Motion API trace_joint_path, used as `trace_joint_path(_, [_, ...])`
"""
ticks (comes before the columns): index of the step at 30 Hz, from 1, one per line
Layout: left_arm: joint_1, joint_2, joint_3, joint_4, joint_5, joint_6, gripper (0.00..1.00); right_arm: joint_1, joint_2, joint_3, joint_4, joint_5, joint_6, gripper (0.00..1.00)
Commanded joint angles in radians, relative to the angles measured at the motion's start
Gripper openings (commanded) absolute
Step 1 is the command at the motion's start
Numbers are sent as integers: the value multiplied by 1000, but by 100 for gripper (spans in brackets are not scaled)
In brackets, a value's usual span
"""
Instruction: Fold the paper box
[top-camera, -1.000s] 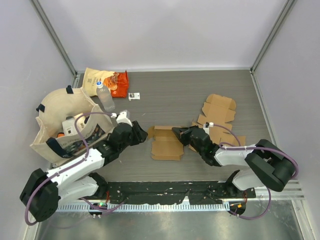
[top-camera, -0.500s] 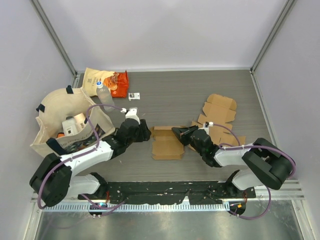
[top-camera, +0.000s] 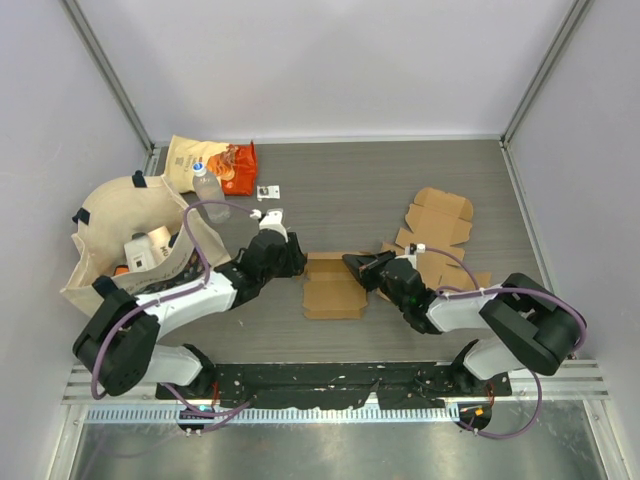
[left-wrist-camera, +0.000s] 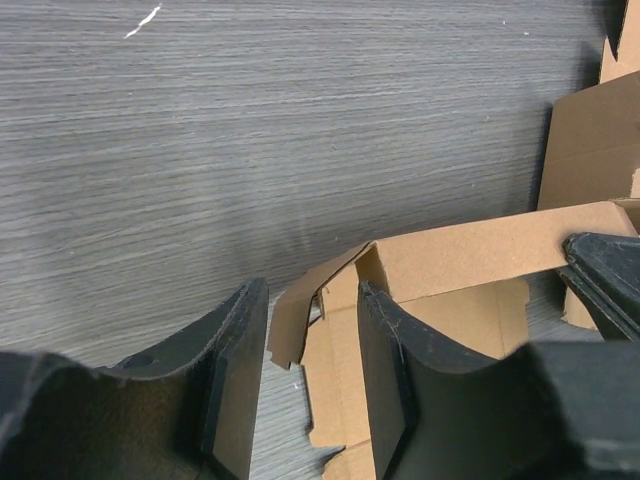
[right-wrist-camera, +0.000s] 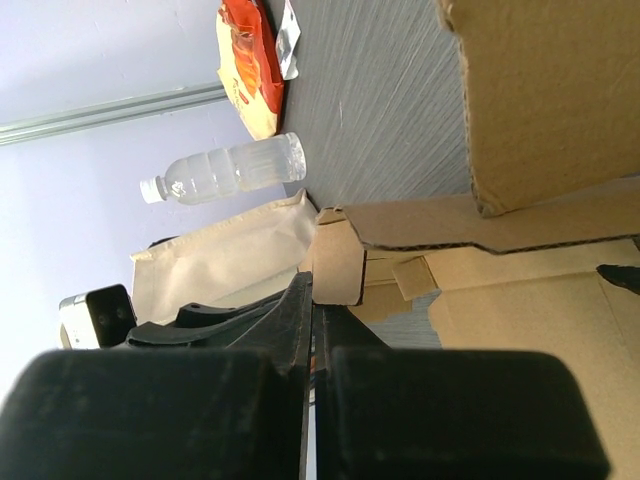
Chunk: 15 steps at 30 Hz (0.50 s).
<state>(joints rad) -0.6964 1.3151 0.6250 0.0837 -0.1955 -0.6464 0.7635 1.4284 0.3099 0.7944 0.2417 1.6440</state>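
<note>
Box (top-camera: 335, 285) sits in the middle of the table (top-camera: 350, 190) between both arms. Barely started imo: far wall (left-wrist-camera: 480, 255) is up, the rest looks flat. Left gripper (left-wrist-camera: 310, 300) hangs open around the left corner flap (left-wrist-camera: 290, 325). Right gripper (top-camera: 355, 263) is closed, tip at the right end.
</note>
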Motion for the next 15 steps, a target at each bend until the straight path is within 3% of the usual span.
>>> trace_joint_path(1, [-15, 48, 53, 73, 36, -7, 42, -4, 23, -8, 66, 7, -6, 1])
trace_joint_path(15, [-20, -47, -45, 76, 37, 21, 36, -1, 26, -65, 111, 7, -23, 1])
